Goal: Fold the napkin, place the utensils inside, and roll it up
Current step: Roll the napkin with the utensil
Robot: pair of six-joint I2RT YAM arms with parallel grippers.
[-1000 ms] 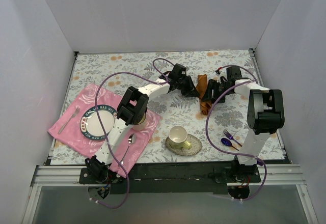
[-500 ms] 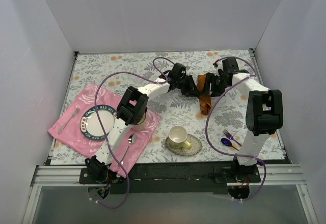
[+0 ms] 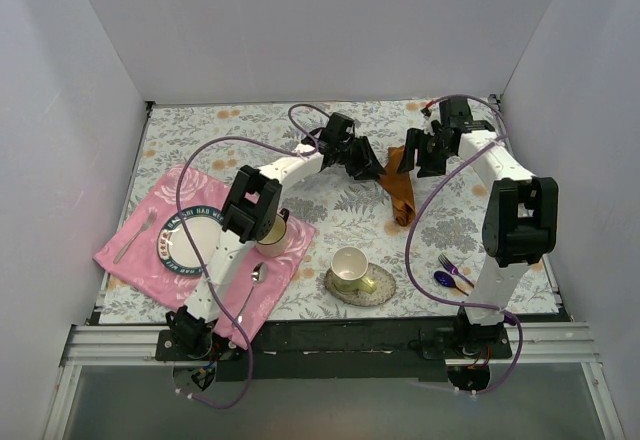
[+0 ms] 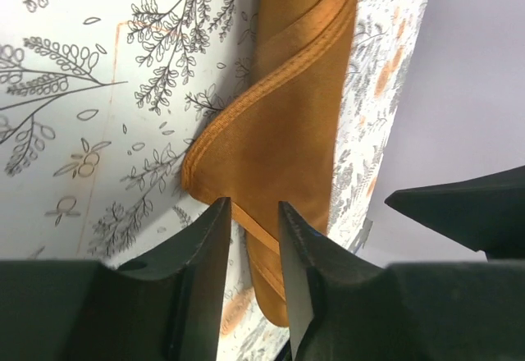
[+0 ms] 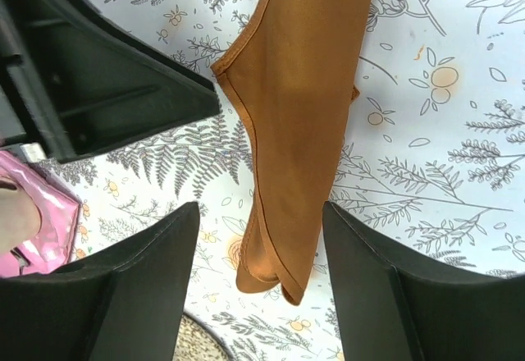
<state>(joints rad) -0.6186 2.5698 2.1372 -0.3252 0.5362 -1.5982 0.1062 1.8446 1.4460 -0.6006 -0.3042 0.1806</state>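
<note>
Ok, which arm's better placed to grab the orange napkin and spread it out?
Probably right: the right gripper stands wide open astride one end of the napkin; the left gripper is barely open at its hem.

Robot lab test cell, plain white walls point(image 3: 330, 20), aluminium rail point(image 3: 120, 345), floral tablecloth point(image 3: 230, 130)

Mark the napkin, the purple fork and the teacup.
napkin point(image 3: 401, 195): top external view, middle of the bunched cloth.
purple fork point(image 3: 450, 264): top external view, just behind the tines.
teacup point(image 3: 349, 263): top external view, inside of the cup.
</note>
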